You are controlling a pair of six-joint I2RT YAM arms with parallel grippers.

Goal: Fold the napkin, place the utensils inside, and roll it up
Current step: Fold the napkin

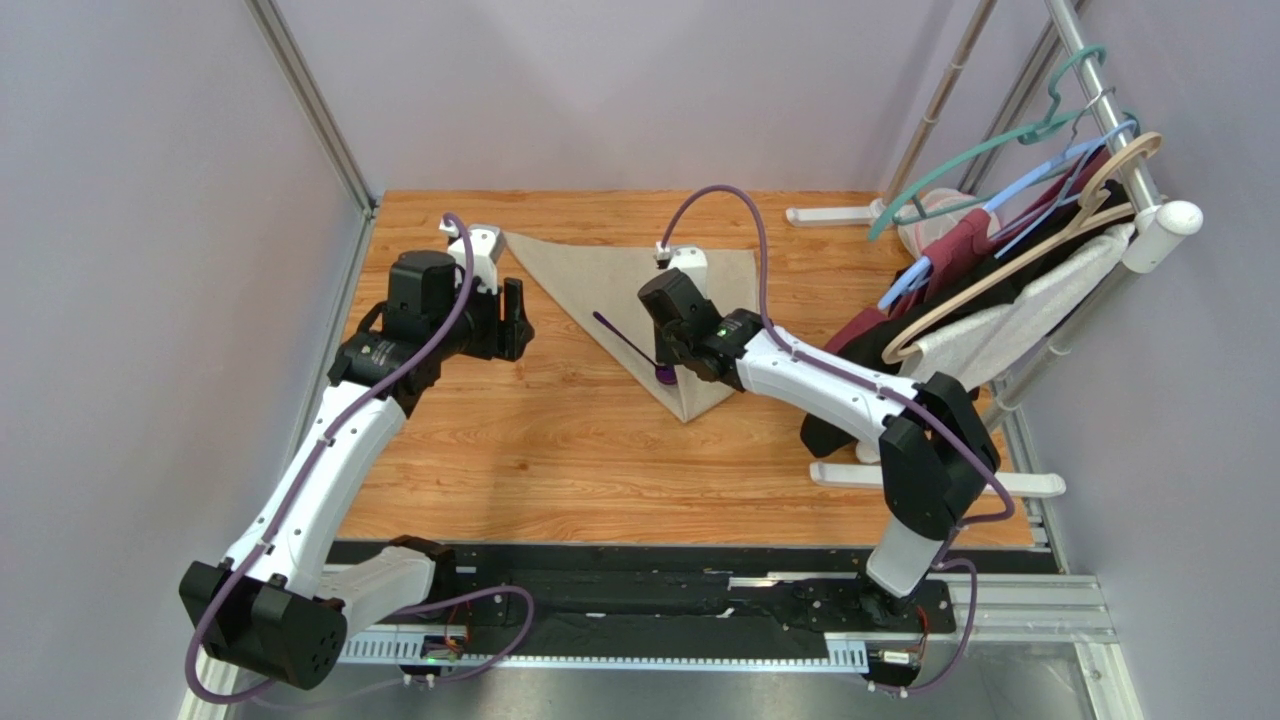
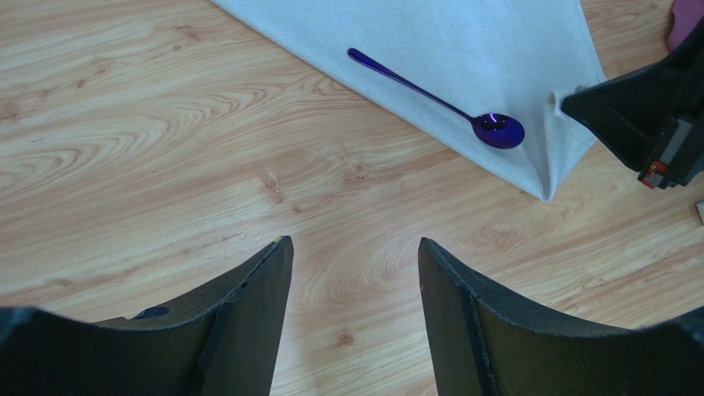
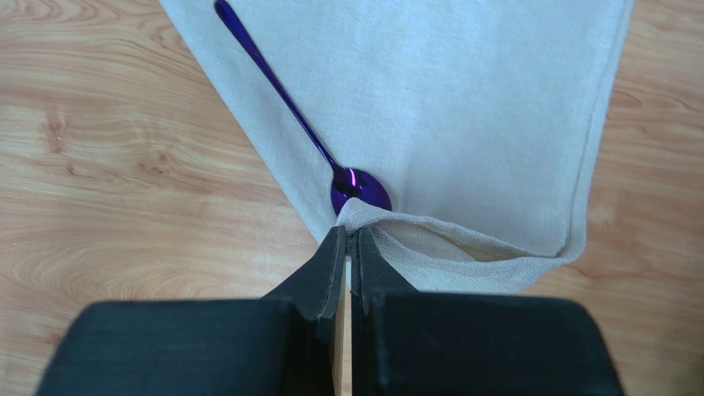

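Our right gripper (image 3: 347,235) is clenched on the pointed near corner of the plain beige woven napkin (image 3: 463,107), its two black fingers pressed together with a pinch of cloth between them. Just beyond the fingertips the corner is lifted and curled back, its lip at the bowl of the slim dark-purple spoon (image 3: 291,102), whose thin handle runs away from us beside the napkin's left edge. The rest of the napkin lies flat as a folded triangle, widening away from the gripper on the light wooden table (image 3: 99,165). We see only this one utensil. Well to the left, our left gripper (image 2: 354,247) hangs over bare wood, fingers spread, nothing between them, apart from the cloth. We judge the fold made and the spoon placed, with the tucking of the tip over the spoon now in hand. Next we should carry the held corner across the bowl and lay it down without dragging the spoon, then begin the roll.
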